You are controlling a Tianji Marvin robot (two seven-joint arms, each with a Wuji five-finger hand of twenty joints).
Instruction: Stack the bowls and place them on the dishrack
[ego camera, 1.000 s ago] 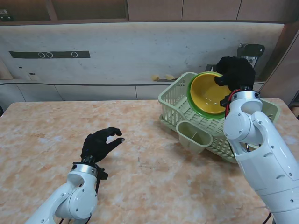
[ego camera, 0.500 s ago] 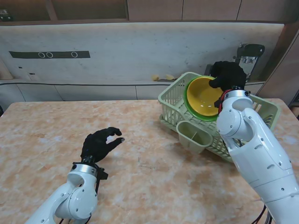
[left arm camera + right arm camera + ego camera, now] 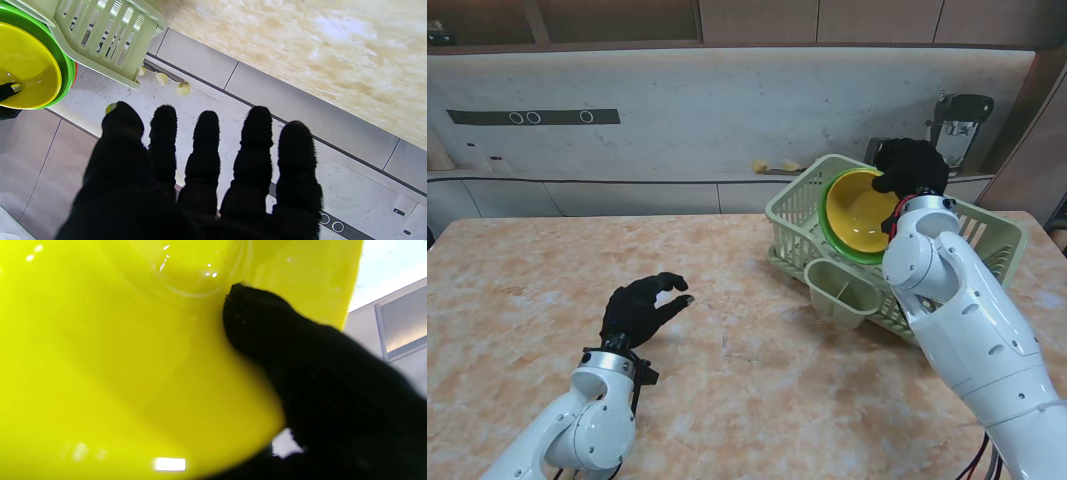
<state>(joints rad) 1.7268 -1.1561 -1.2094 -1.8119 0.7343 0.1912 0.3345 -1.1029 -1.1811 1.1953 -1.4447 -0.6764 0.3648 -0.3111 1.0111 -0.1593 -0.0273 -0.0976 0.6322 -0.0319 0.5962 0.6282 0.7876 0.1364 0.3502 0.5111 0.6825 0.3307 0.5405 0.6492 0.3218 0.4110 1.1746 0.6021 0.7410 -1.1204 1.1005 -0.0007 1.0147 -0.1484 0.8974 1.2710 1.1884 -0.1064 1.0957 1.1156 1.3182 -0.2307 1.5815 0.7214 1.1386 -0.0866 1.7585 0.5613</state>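
Observation:
My right hand [image 3: 911, 166] is shut on a stack of bowls, a yellow bowl [image 3: 859, 211] nested in a green one [image 3: 830, 228]. The stack is tilted on edge over the pale green dish rack [image 3: 799, 215], its opening facing the stand camera. The right wrist view is filled by the yellow bowl's inside [image 3: 116, 366] with my thumb [image 3: 300, 363] pressed into it. In the left wrist view the stack [image 3: 30, 66] shows beside the rack [image 3: 110, 40], with a trace of red behind the green rim. My left hand [image 3: 642, 308] hovers over the table at the near left, fingers [image 3: 206, 146] apart, holding nothing.
A cutlery cup [image 3: 840, 292] hangs on the rack's near side. The marbled table [image 3: 757, 400] stretches between my arms. Small pale objects [image 3: 772, 166] lie on the ledge behind the rack. A black fixture [image 3: 957, 115] stands at the wall behind my right hand.
My right hand has carried the bowl stack a little to the left and lower over the rack. The left hand has not moved.

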